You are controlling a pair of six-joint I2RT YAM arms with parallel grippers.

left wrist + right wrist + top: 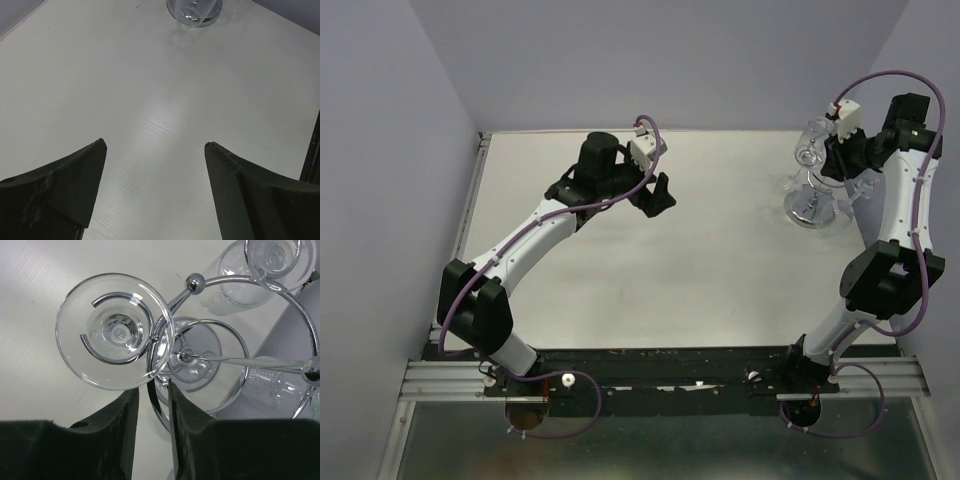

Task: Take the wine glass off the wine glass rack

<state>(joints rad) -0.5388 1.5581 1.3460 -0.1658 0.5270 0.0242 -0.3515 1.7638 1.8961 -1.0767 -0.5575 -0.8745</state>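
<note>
Reach-in step: right tool narrowed around a wine glass rack wire, grip unclear. Wine glass just ahead-left needs grasping, then unhooking.

From the left wrist, just a shiny scrap of the wine glass rack, clipped by the top edge. From above, half buried behind the right arm (glasses too small to count). From the right wrist, far glass sliced by the frame.

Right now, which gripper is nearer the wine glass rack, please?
Right. The right gripper has fingers flanking a wire of the wine glass rack; the left gripper hangs well left of it.
</note>
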